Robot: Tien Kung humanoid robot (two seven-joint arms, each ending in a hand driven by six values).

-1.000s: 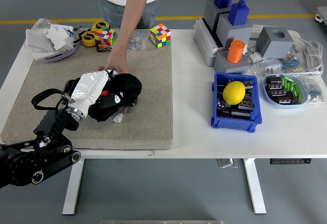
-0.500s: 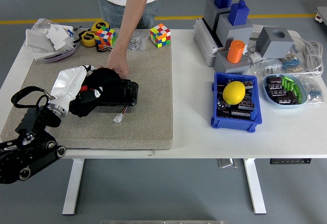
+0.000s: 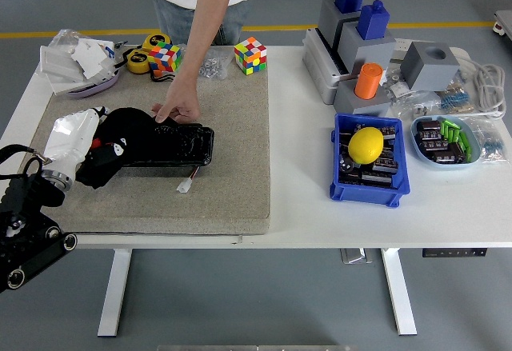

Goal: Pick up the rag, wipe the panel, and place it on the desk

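A black rag lies bunched over the left end of a black panel on the beige mat. My left hand, white with dark fingers, grips the rag at its left side. A person's hand presses on the panel's far edge, holding it down. My right arm is out of view.
A small white connector lies just in front of the panel. Two Rubik's cubes, tape rolls and a tray of white parts stand at the back left. A blue bin with a lemon and grey blocks stand on the right.
My left hand has dragged the rag leftward across the panel, from its right end to its left end, uncovering most of the panel. The person's hand has stayed on the panel.
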